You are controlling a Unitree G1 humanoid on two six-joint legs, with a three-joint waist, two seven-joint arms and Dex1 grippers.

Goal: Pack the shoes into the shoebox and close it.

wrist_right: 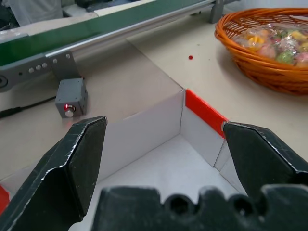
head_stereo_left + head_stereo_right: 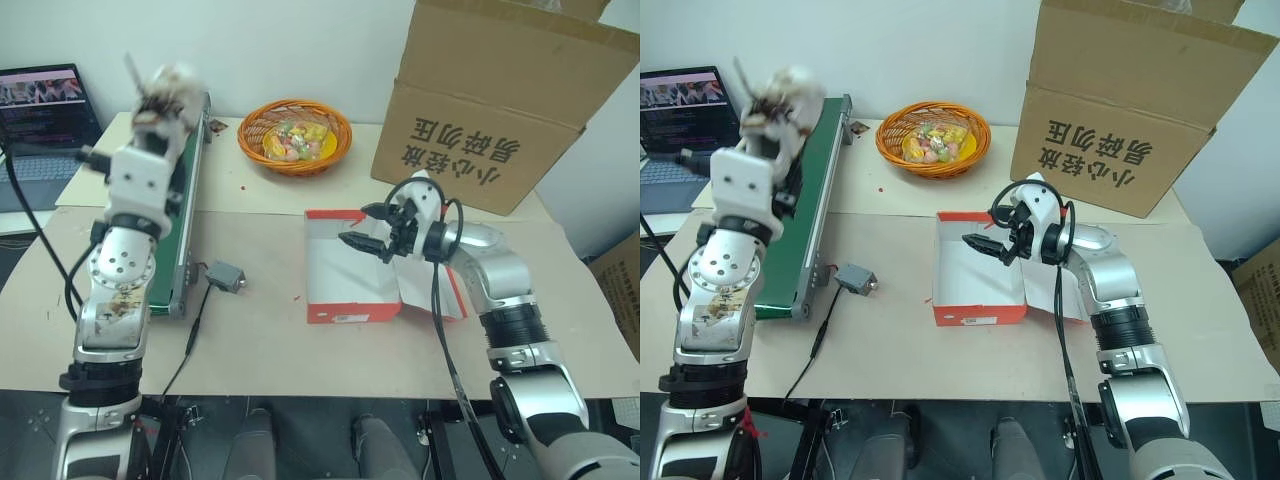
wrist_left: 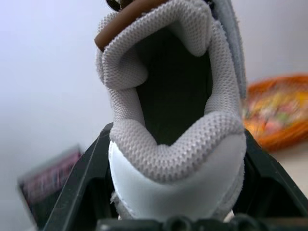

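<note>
The worktop (image 2: 260, 330) carries the shoebox (image 2: 975, 312), lying open beneath my right gripper (image 2: 992, 245), whose jaws are spread wide with nothing between them. My left gripper (image 3: 173, 159) has its jaws clamped on a shoe's (image 3: 175, 144) heel, raised above the green conveyor (image 2: 805, 210).

Bright even light; raised shoe (image 2: 165, 95) motion-blurred.

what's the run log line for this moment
left end effector: shut on shoe, raised | right end effector: open over shoebox | shoebox: empty
</note>
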